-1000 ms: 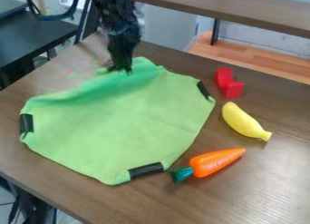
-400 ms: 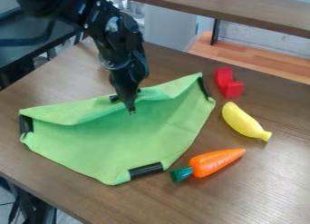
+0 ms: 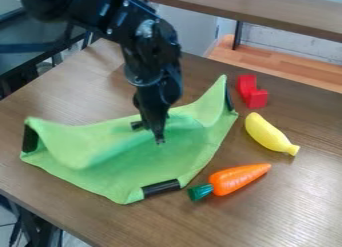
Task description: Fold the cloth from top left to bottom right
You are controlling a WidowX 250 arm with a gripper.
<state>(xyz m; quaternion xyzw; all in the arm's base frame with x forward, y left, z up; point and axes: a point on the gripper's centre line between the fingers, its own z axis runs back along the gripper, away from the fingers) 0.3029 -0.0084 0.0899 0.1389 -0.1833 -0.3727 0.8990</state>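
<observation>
Clamps green cloth (image 3: 127, 166) by its far edge in gripper (image 3: 152, 133), left of banana (image 3: 266, 133) and red block (image 3: 252, 94) on counter (image 3: 280, 211). Lies just beside carrot (image 3: 235, 179) at near right. Hides pinched spot partly behind fingers (image 3: 159, 136).

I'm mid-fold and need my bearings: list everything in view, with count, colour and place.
Cloth: one, green, on the table's left and middle, far side raised in a fold
Strips: three seen, black, at the cloth's left, right and near edges
Block: one, red, right of the cloth's upper right corner
Banana: one, yellow, below the block
Carrot: one, orange with green top, beside the cloth's lower right edge
Table: one, brown, under all these
Shelf: one, brown, across the top right
Arm: one, black, from the upper left
Tool: one, black, at the cloth's raised fold
</observation>
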